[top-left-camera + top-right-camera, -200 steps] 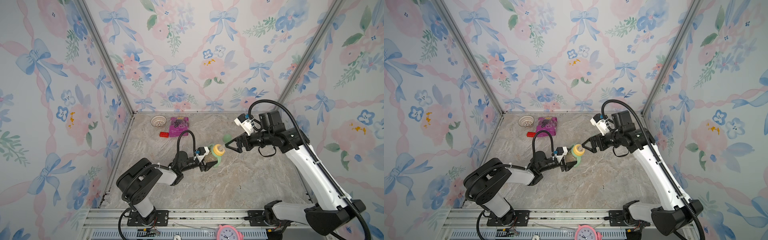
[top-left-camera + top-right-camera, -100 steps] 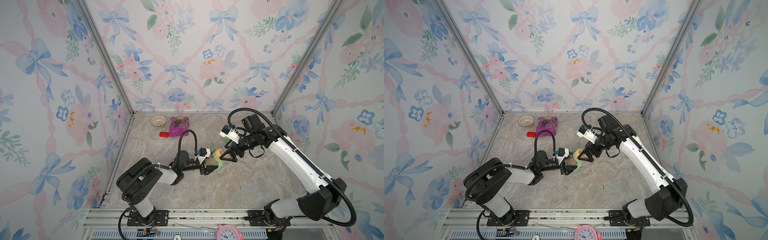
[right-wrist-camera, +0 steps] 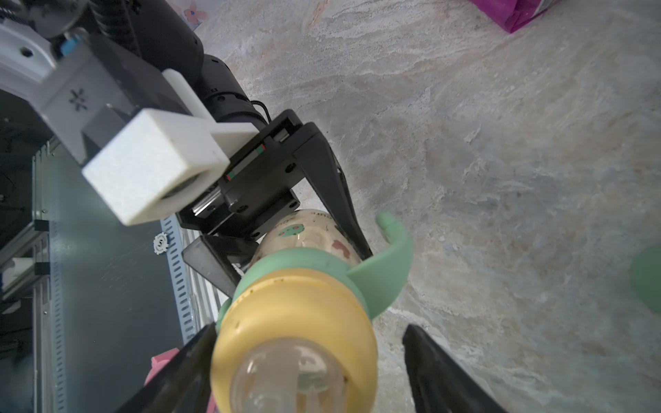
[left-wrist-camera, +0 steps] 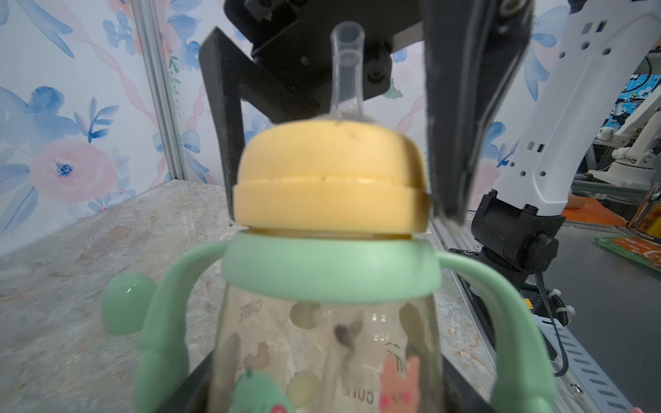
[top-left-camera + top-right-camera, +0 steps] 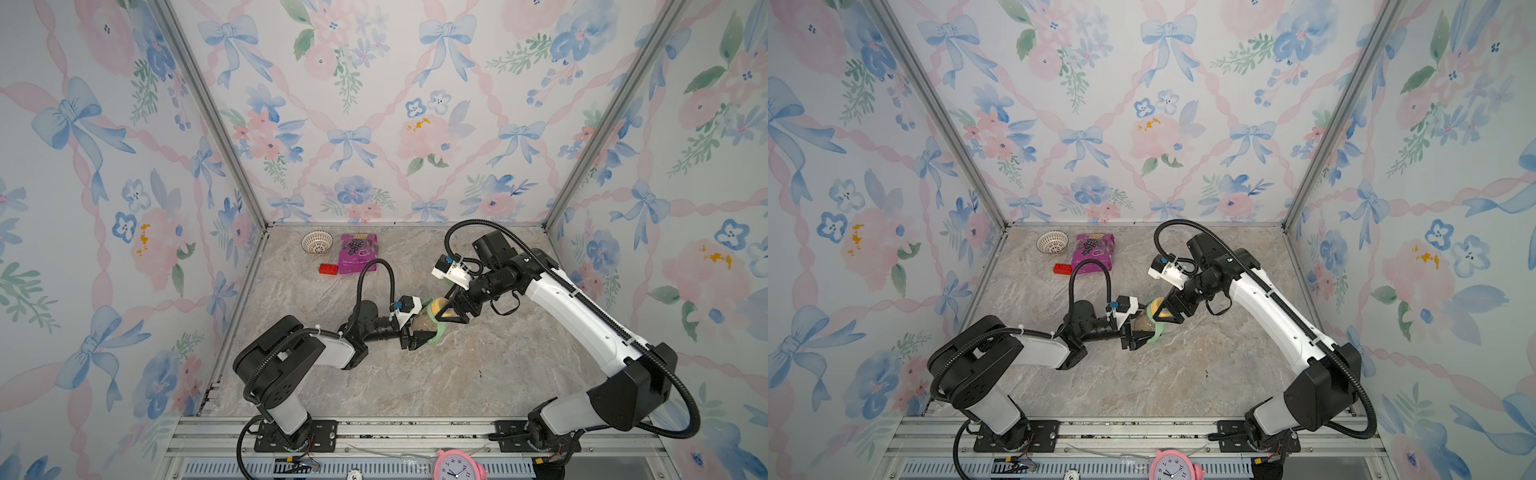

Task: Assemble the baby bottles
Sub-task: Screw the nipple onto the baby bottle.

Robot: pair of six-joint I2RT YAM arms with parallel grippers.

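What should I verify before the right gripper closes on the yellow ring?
1. The left gripper is shut on the bottle: ok.
2. The yellow ring sits between the jaws of the right gripper: ok.
3. Those jaws grip the ring: not ok, one side shows a gap.
4. The ring is screwed fully onto the mint-green collar: cannot tell.
5. The dome cap lies on the table, apart from the bottle: ok.

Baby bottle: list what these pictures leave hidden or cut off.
- Threads: hidden under the yellow ring in every view; how far it is screwed on is unknown.
- Dome cap: partly behind a handle in the left wrist view, cut by the frame edge in the right wrist view.
- Bottle base: cut off in the left wrist view.
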